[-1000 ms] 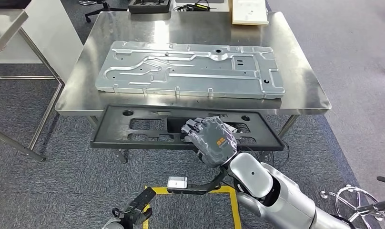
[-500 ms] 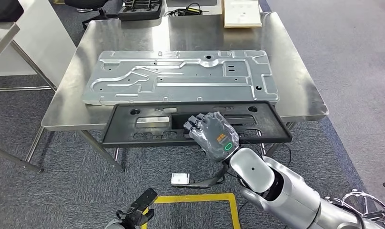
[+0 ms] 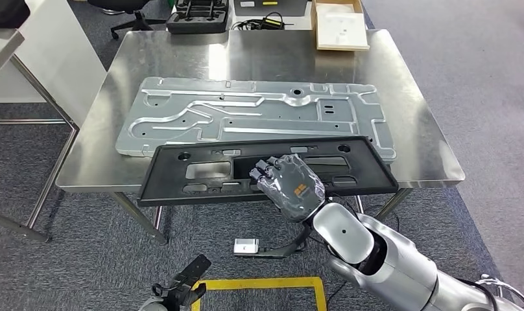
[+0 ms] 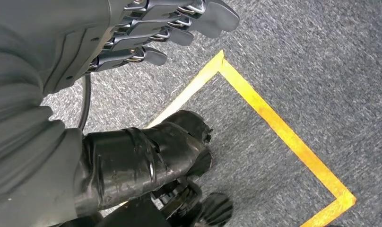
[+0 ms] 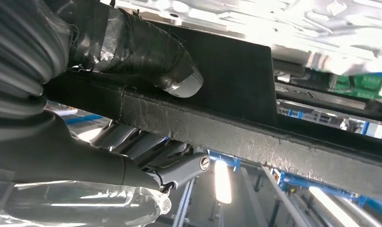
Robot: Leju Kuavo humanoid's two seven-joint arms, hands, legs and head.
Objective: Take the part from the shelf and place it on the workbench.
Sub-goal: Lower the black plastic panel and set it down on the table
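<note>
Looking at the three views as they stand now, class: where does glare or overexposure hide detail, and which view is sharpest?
Head view: bright glare patches on the steel workbench, otherwise evenly lit and sharp. Right wrist view: the silver panel above the black part is blown out white, and the right hand sits dark in backlight. Left wrist view: crisp carpet and yellow tape, no glare.

bright overhead light, glare on workbench [image 3: 415, 149]

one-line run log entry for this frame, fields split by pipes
right hand: grips black panel | panel: far edge over silver plate on workbench | left hand: hangs, holds nothing
</note>
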